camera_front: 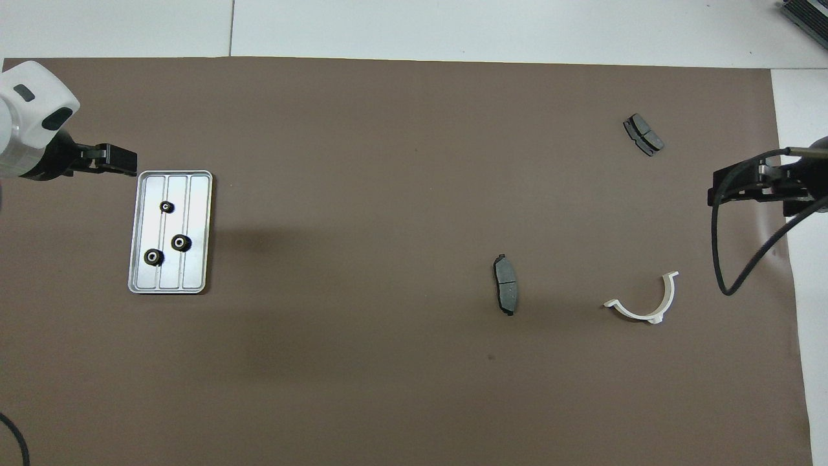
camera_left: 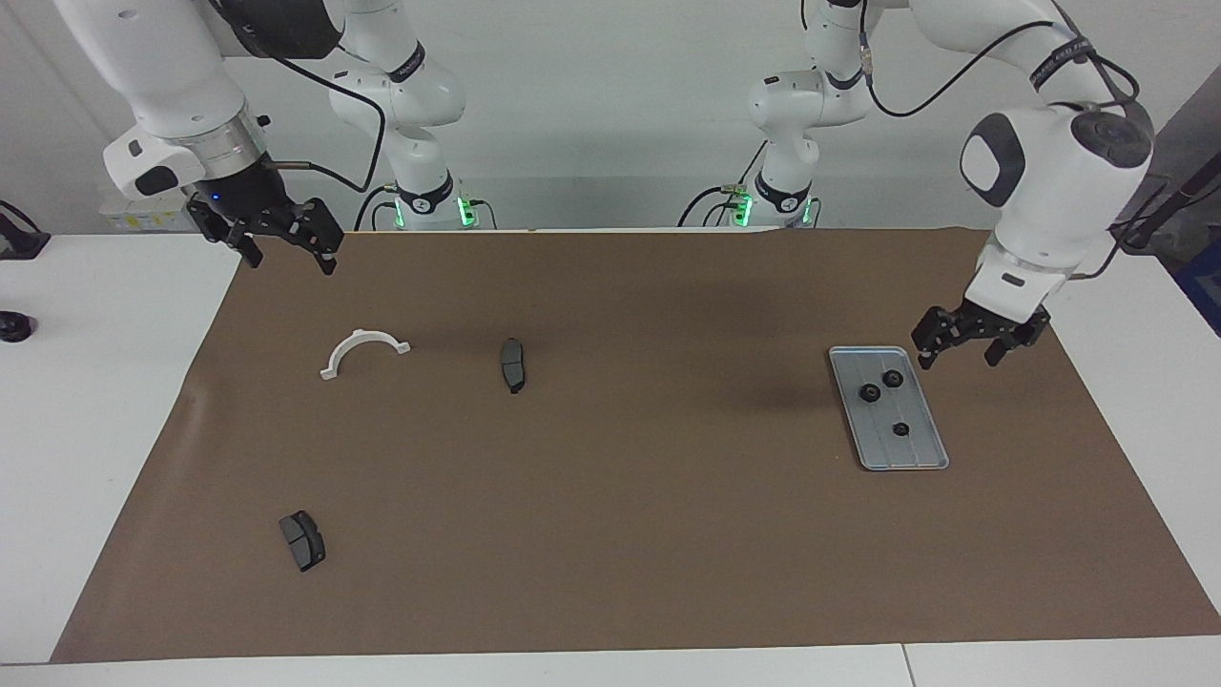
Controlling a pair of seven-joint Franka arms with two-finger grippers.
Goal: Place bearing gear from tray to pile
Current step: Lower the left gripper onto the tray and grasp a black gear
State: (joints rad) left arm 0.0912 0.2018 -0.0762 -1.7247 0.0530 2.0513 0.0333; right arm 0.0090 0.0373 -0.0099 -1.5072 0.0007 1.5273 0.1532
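Lying beside left gripper [camera_left: 962, 355]: tray [camera_left: 930, 448]

The tray [camera_left: 930, 456] looks like metal, silver-grey with a soft satin shine, and its floor has long grooves. The three gears [camera_left: 893, 379] in it are black and matt; whether metal or plastic I cannot tell. The mat [camera_left: 610, 534] over the table seems to be brown paper, matt, with a few light creases. The table [camera_left: 95, 401] itself is white and smooth. The curved bracket [camera_left: 362, 351] looks like white plastic. Two dark grey pads [camera_left: 302, 540] are dull and slightly rough. The arms have glossy white shells.
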